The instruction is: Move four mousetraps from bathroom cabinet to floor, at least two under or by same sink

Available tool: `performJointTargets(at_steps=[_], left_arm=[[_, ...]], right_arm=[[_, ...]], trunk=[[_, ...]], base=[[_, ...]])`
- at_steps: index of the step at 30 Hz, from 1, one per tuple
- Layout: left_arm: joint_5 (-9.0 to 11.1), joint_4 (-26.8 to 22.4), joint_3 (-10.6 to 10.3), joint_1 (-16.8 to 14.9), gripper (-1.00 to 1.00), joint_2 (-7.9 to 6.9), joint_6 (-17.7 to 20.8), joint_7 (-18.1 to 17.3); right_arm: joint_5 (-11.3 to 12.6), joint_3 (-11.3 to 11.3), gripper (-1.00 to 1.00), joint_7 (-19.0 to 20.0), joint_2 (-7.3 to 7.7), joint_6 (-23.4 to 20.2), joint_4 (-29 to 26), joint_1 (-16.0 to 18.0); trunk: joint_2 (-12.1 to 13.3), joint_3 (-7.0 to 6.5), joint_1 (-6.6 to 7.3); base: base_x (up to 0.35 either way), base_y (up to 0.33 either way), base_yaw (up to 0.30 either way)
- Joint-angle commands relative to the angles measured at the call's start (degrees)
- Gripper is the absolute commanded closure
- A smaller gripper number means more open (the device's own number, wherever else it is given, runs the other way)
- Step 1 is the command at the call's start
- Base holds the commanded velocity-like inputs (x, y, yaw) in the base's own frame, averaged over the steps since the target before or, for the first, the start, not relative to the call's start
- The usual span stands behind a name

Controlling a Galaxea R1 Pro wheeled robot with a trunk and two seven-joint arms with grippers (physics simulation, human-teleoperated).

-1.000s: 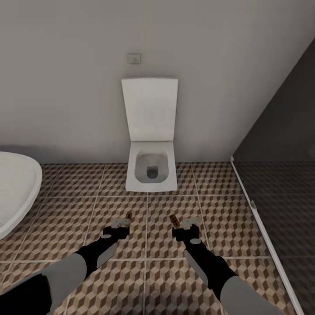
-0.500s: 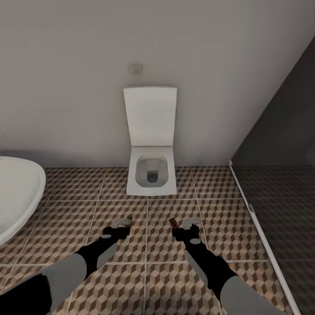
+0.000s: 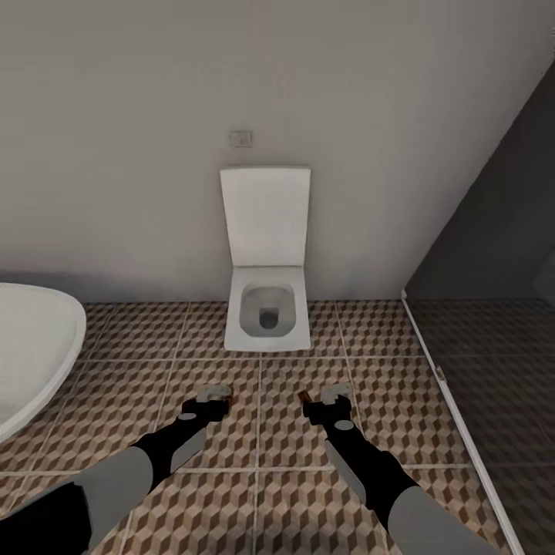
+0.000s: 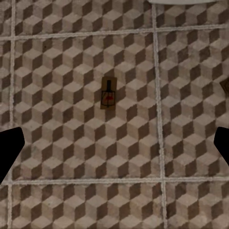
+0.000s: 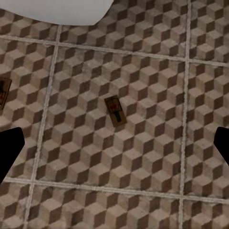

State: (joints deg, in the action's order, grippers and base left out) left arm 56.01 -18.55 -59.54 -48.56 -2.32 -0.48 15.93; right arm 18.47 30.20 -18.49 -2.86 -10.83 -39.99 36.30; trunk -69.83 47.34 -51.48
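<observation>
Presently, both arms are stretched forward and low over the tiled floor (image 3: 116,362).

- Left gripper (image 3: 210,398): jaws spread wide, nothing between them. In its wrist view a mousetrap (image 4: 109,94) lies flat on the tile directly beneath, apart from the fingers.
- Right gripper (image 3: 331,396): likewise spread and empty. Its wrist view shows a second mousetrap (image 5: 115,110) flat on the tile, slightly skewed to the grout lines. Another brown board (image 5: 4,94) is cut by the picture's edge; probably the left arm's trap, not certain.
- Both traps rest on the same cube-patterned tiling, near each other.
- Further off: white bathtub (image 3: 31,339) on the robot's left, white toilet (image 3: 267,316) with its lid up straight ahead, a small wall plate (image 3: 240,138) above it, and a dark glass partition (image 3: 493,254) on the right.

Judgement: this is the set-down step, with two traps released onto the floor. Whether they count as next to a sink cannot be told from here.

Next move: lift both arms clear without brushing the boards, then go to the cabinet for the remaining traps. Placement near the sink needs checking.
</observation>
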Motion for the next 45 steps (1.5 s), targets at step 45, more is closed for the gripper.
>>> performJointTargets(at_steps=[45], left_arm=[[0.50,0.01,-0.49,-0.04,-1.00,1.09,-0.05,0.41]], right_arm=[[0.51,0.38,-1.00,-0.49,-0.04,-0.24,-0.09,0.06]], trunk=[[18.04,-12.27,9.89]], base=[[0.000,0.000,0.000]])
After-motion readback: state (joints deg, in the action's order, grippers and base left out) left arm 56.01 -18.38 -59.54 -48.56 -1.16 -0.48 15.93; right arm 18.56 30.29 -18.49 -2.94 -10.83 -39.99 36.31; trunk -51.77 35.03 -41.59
